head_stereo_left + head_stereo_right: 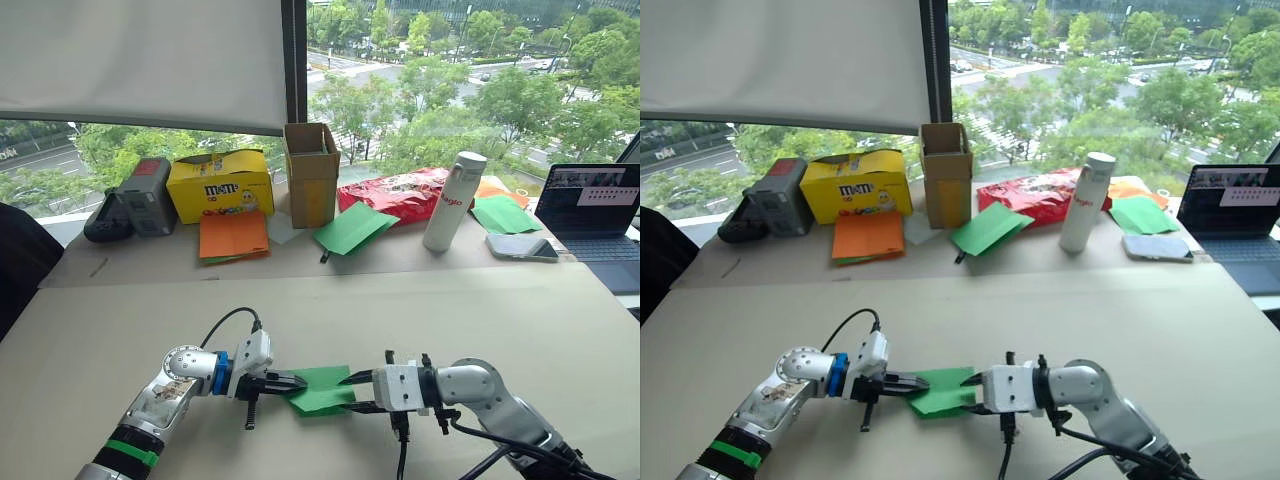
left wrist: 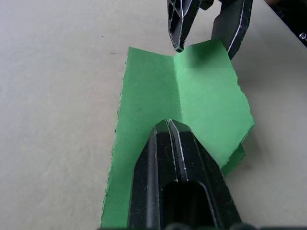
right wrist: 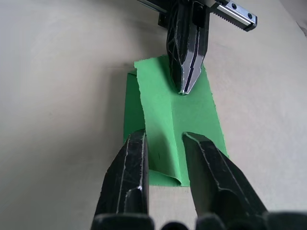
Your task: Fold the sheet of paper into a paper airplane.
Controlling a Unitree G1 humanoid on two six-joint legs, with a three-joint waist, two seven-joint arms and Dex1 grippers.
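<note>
The left claw point(image 2: 169, 125) is seen with its two fingers pressed together, tips resting on the centre crease of the sheet of paper point(image 1: 322, 389) — whether paper is pinched between them or merely pinned under them cannot be told from the wrist view. The right claw point(image 3: 163, 139) is held apart at the opposite end of the same sheet, one finger to each side of the crease, tips just over the near edge.

The sheet of paper is found on the counter point(image 1: 480, 310) between the two claws, close to the robot. It is already layered: a lengthwise crease runs down the middle, one flap is lifted slightly, and a folded-under corner shows at one edge.

Step in hand, as judged: pressing or extending the lengthwise fold. For a clean result, the left claw should be kept firm on the crease as an anchor while the right claw is closed on the raised flap and drawn along the line — not across it, or the thin paper may skew or tear at its ragged edge.

Farther back, well apart from the work, other green sheets point(image 1: 352, 228), orange sheets point(image 1: 233, 237), a yellow box point(image 1: 220, 184), a white bottle point(image 1: 453, 201) and a laptop point(image 1: 592, 222) are noted.
</note>
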